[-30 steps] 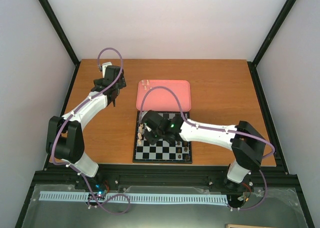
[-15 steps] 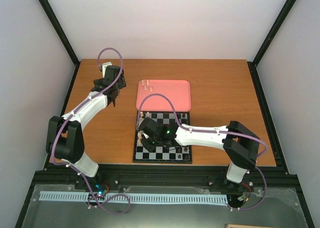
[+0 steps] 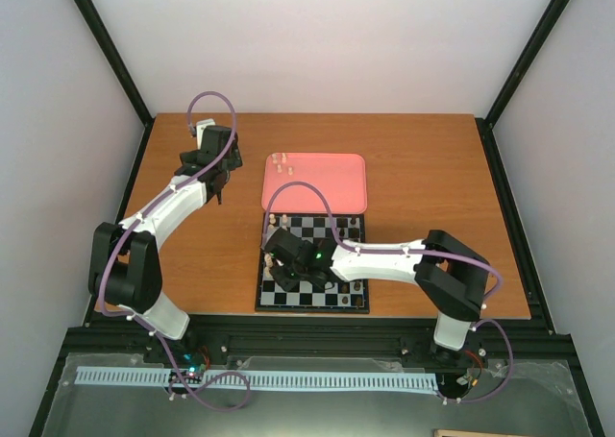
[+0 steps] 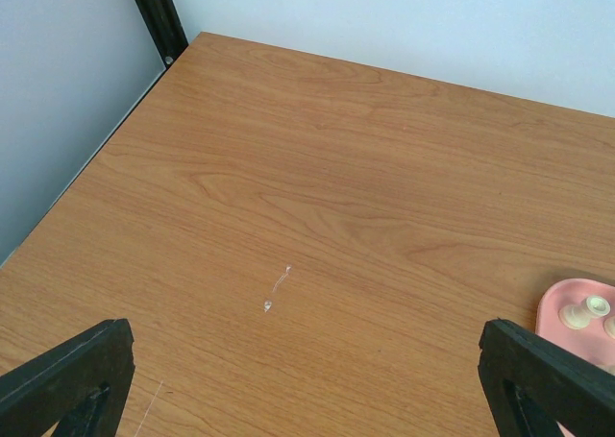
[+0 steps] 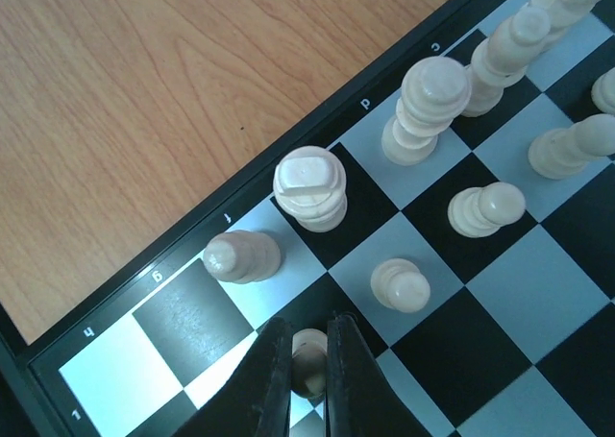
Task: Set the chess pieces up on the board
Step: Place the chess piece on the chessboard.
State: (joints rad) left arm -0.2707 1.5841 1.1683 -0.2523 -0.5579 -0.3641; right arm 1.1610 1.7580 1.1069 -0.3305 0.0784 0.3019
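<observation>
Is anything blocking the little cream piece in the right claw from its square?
Nothing visible. The right gripper is clamped on the small cream pawn at the black-and-white chessboard; the nearest other cream pawn stands apart on a neighbouring square.

Whole thing sits in a boxy enclosure: plain pale walls (image 3: 317,43) on three sides, whitish with a bit of a lilac tint, and black frame posts (image 3: 108,48) running up the back corners. The surface (image 3: 423,168) is orange-brown wood-grain laminate, lit pretty evenly, only soft shadows. The left wrist view shows a tiny white scuff (image 4: 267,305) on the wood. Along the near edge there's a black metal rail (image 3: 317,333), and below that a pale blue slotted strip (image 3: 307,380) lying on a glossy grey sheet (image 3: 538,399).
</observation>
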